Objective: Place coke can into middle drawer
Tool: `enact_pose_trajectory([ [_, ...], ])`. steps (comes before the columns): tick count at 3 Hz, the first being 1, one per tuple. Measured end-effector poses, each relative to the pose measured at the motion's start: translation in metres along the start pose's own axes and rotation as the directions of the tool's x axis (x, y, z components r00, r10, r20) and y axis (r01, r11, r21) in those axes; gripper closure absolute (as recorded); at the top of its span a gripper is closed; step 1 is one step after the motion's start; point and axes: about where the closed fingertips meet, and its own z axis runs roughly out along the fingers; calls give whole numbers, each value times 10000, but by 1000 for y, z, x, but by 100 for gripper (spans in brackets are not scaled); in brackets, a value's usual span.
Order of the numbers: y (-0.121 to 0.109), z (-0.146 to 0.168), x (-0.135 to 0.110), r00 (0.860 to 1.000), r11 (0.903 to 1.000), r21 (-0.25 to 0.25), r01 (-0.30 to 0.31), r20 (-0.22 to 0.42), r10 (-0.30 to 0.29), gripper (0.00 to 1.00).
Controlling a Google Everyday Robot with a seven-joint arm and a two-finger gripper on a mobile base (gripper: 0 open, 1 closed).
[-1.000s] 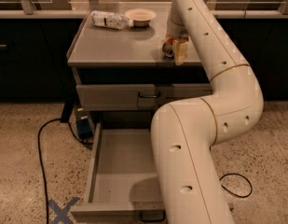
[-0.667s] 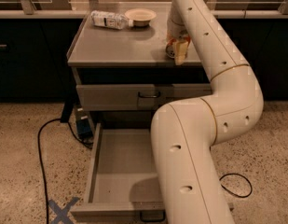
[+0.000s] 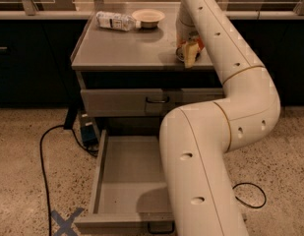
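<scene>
Counts: one coke can point(image 3: 197, 44), one gripper point(image 3: 188, 54), one bottle point(image 3: 115, 20), one bowl point(image 3: 148, 17), one upper drawer point(image 3: 122, 102), one middle drawer point(image 3: 123, 180).
Can look: red-orange, largely hidden.
Can place: cabinet top point(image 3: 127, 48), 4 o'clock corner.
Gripper: at the can; grip not discernible.
Middle drawer: pulled open, 6 o'clock.

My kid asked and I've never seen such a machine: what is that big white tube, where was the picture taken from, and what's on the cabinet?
The white tube is a robot arm. The one camera looks down along it; where it is mounted isn't known. The arm's tool is at a coke can near the right front edge of the grey cabinet top. Whether it grips the can, I cannot tell. Farther back are a plastic bottle, lying down, and a small bowl. Below, the middle drawer is pulled open.
</scene>
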Motion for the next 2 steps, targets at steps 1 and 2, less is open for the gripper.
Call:
enact_pose_trajectory([
  [1, 0, 0, 0, 10000, 10000, 0, 0, 0, 0, 100],
  [2, -1, -3, 0, 10000, 10000, 1, 0, 1, 0, 100],
])
